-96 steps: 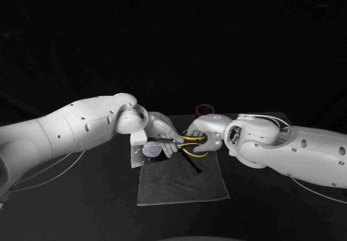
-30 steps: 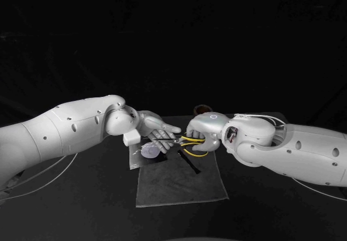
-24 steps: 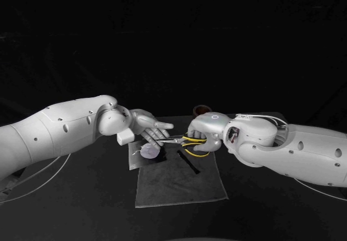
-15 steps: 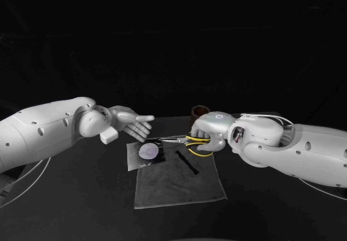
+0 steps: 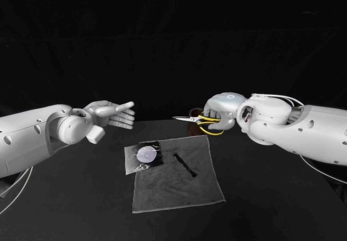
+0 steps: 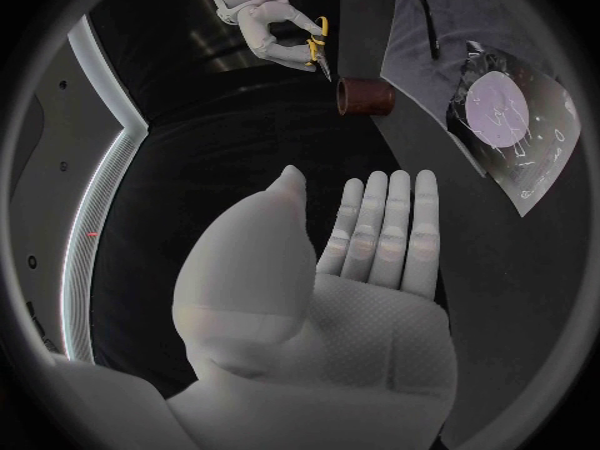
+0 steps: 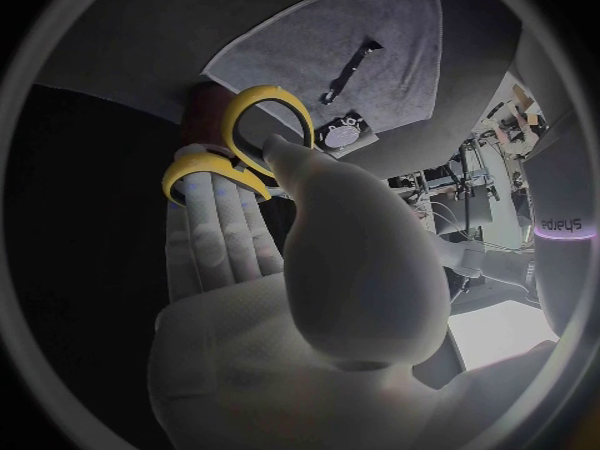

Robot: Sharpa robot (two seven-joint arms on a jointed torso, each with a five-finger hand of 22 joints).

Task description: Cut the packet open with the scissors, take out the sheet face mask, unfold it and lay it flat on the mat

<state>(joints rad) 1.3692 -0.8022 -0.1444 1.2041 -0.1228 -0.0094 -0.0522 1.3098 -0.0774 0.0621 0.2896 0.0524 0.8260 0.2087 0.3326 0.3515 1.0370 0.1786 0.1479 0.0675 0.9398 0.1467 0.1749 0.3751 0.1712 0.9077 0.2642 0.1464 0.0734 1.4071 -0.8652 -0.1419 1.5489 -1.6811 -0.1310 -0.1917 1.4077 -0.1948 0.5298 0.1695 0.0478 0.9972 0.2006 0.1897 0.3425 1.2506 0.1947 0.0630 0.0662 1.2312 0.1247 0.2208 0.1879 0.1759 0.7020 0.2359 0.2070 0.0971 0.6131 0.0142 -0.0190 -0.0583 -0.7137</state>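
Observation:
The clear packet [image 5: 147, 156], with a pale round patch showing in it, lies flat across the left edge of the grey mat [image 5: 177, 183]. A narrow black strip [image 5: 184, 164] rests on the mat beside it. My right hand [image 5: 220, 111] is raised over the mat's far edge and grips the yellow-handled scissors [image 5: 204, 122], blades pointing left. My left hand [image 5: 112, 114] hovers up and to the left of the packet, fingers spread, holding nothing. The left wrist view has the packet [image 6: 506, 120] and the scissors [image 6: 319, 48] beyond my open palm [image 6: 363, 270]. The scissors' handles [image 7: 256, 135] ring my right fingers.
A small brown cup [image 5: 194, 112] stands on the black table just past the mat's far edge, below the scissors' blades; it is also in the left wrist view [image 6: 366, 97]. Black table surrounds the mat.
My left hand has let go of the packet and pulled away to the left. My right hand has drawn the scissors back from over the packet. The packet now lies alone.

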